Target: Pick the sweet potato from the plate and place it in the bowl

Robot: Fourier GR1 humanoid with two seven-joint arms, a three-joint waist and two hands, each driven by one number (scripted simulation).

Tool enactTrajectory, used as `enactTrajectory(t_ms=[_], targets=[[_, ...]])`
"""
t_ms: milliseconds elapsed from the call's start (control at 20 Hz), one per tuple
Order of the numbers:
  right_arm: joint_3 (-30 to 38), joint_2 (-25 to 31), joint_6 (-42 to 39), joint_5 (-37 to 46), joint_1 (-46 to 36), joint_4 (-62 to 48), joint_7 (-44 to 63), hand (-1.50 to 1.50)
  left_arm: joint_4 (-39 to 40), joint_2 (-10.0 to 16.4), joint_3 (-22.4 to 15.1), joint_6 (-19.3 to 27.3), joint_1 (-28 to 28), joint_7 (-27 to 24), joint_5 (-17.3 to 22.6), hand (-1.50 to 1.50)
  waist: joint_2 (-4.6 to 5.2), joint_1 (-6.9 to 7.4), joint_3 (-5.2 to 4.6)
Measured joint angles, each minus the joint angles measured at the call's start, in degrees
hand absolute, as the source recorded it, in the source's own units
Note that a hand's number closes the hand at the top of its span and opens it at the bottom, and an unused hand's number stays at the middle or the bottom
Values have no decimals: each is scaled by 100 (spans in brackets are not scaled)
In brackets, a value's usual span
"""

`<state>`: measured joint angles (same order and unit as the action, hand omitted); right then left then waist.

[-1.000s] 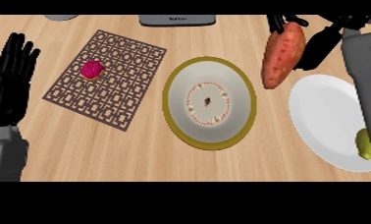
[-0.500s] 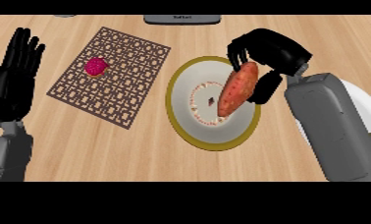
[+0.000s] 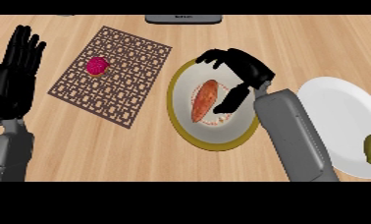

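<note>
1. Wooden counter (image 3: pixel 109 164) filled the view, with a dark grey object (image 3: pixel 183 18) at its far edge.
2. A sweet potato (image 3: pixel 204 101) lay lengthwise inside the bowl (image 3: pixel 176 120), on its white floor, left of centre.
3. The right hand (image 3: pixel 246 68) hung over the bowl's far right part. Its fingers (image 3: pixel 212 57) were loosely arched and spread, not closed round anything.
4. The sweet potato's far end lay just below those fingertips, apart from them. The thumb (image 3: pixel 232 99) pointed down just right of the sweet potato. Whether the thumb touched it could not be told.
5. The right forearm (image 3: pixel 293 139) crossed the bowl's right rim and hid part of it.
6. Right of the fingers, past the forearm, sat a white plate (image 3: pixel 333 105) with a green item (image 3: pixel 367 147) at the view's edge.
7. Left of the fingers, beside the bowl, lay a brown lattice mat (image 3: pixel 119 93) with a small pink item (image 3: pixel 98 66) on its far part.
8. The left hand (image 3: pixel 18 78) rested at the left edge, fingers straight and up, well apart from the bowl.
</note>
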<state>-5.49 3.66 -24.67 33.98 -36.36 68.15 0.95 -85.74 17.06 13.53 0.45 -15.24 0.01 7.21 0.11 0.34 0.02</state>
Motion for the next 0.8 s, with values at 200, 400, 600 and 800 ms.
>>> enactTrajectory(t_ms=[200,400,600,800], targets=[[469,-174,378,-360,-25,-139,-321,-150,-5,-2,8,16,-31,10,-9,0,3,0,1],[1069,-191,845,-700,-261,-275,-491,-150,4,-33,-7,32,6,-37,-43,0,5,8,1],[1746,190,915,-1103,-554,-510,-438,-150,-23,-77,-34,5,61,-43,-29,0,2,5,-1],[2413,772,801,-1524,-813,-1221,-694,-150,-91,-53,-14,-15,23,48,15,0,16,39,1]])
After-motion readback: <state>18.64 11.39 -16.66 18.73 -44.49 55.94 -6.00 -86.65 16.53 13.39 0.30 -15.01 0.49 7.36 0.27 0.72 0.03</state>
